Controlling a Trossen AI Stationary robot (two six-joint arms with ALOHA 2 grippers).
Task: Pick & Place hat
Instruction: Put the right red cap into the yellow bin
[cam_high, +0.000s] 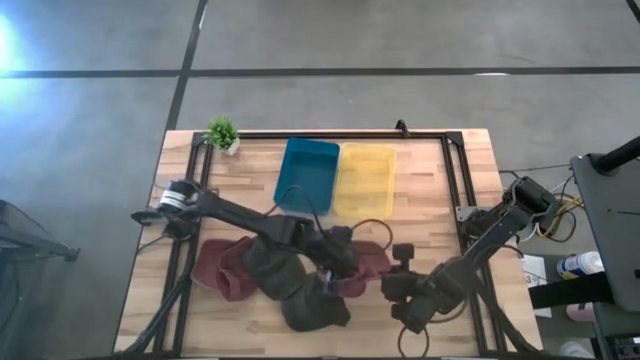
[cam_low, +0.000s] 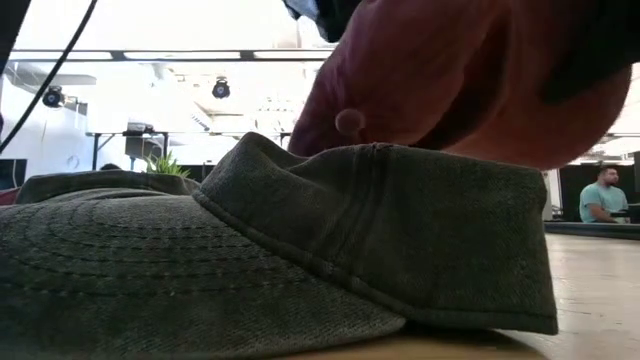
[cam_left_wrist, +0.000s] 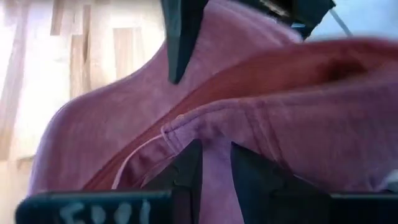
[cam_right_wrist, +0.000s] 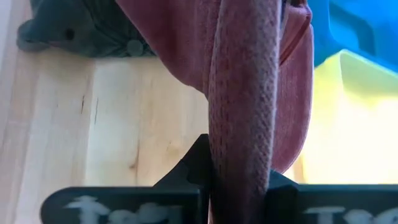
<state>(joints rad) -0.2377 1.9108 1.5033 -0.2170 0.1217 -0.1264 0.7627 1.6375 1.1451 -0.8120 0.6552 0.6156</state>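
Observation:
A maroon hat (cam_high: 368, 262) is held by my right gripper at the table's middle front; in the low view the maroon hat (cam_low: 450, 80) shows above and behind an olive cap (cam_low: 380, 230). My left gripper (cam_high: 345, 272) comes from the left and is part open at the hat's cloth (cam_left_wrist: 214, 186). My right gripper (cam_high: 388, 278) comes from the right and is shut on the hat's brim (cam_right_wrist: 242, 186). A second maroon hat (cam_high: 222, 265) and dark green hats (cam_high: 272, 270) lie on the wood to the left. My left gripper is part open in front of the maroon hat's crown cloth (cam_left_wrist: 214, 146), beside a stitched seam, its two fingers apart, slanting down from the table's left. The cloth bulges out beyond the fingers. My right gripper pinches the maroon hat's stiff brim (cam_right_wrist: 244, 143) between its two fingers, slanting down from the table's right. The brim stands on edge and runs straight out along the fingers, with the crown beyond it.
A blue bin (cam_high: 307, 175) and a yellow bin (cam_high: 365, 180) stand side by side at the back middle. A small potted plant (cam_high: 222, 132) is at the back left corner. Another dark green hat (cam_high: 312, 305) lies near the front edge. A person (cam_low: 603, 195) sits beyond the table.

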